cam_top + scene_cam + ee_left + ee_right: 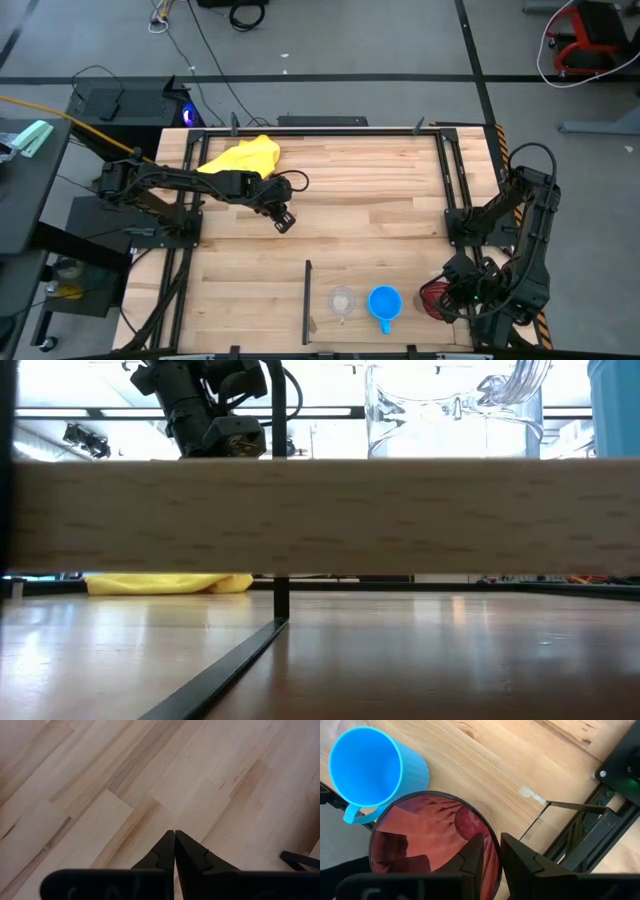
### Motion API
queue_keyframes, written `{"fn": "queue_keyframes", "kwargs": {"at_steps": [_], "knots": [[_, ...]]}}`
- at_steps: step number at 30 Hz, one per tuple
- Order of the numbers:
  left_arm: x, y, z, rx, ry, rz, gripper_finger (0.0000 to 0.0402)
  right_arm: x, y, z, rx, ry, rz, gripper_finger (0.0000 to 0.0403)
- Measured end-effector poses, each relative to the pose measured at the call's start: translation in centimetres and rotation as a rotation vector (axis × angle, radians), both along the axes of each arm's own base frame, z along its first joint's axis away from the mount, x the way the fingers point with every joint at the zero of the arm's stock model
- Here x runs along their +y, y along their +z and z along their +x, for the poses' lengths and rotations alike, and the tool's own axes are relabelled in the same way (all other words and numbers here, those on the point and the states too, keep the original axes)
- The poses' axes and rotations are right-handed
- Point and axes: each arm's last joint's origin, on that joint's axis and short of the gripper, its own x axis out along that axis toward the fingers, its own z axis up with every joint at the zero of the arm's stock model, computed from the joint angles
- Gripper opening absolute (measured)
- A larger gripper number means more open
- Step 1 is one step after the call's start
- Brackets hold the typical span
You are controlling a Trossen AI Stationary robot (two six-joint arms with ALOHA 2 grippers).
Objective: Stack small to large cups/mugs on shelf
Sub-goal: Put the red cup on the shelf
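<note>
The dark-red translucent tumbler (427, 842) stands upright, mouth up, at the table's near right (432, 297). My right gripper (492, 855) is part open at its rim. The bright blue mug (385, 303) stands just left of it, handle toward the near edge. The tiny clear cup (342, 300) stands left of the mug. All are on the pale wood shelf panel (400, 265), right of the black divider strip (307, 295). My left gripper (283, 220) is shut and empty over the table's middle, with bare wood below it in the left wrist view (174, 837). My right gripper is at the tumbler's rim (496, 851) on the side away from the blue mug, one finger (472, 857) toward the inside and one (520, 862) toward the outside. The fingers come from above, pointing down. The tumbler stays upright; its base is hidden.
A yellow cloth (245, 155) lies at the far left of the table. Black frame rails (455, 190) run along the right side and the far edge. In the low view a pale wood plank (320, 515) blocks the middle; the clear cup (450, 410) rises above it.
</note>
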Motion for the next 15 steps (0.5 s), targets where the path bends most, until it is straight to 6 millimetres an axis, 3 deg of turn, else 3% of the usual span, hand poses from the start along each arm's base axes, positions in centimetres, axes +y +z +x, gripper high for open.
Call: {"fn": "queue_keyframes", "kwargs": {"at_steps": [15], "knots": [[0.00, 0.00, 0.00, 0.000, 0.000, 0.000, 0.0020, -0.10, -0.20, 0.09, -0.009, -0.058, 0.002, 0.0128]]}}
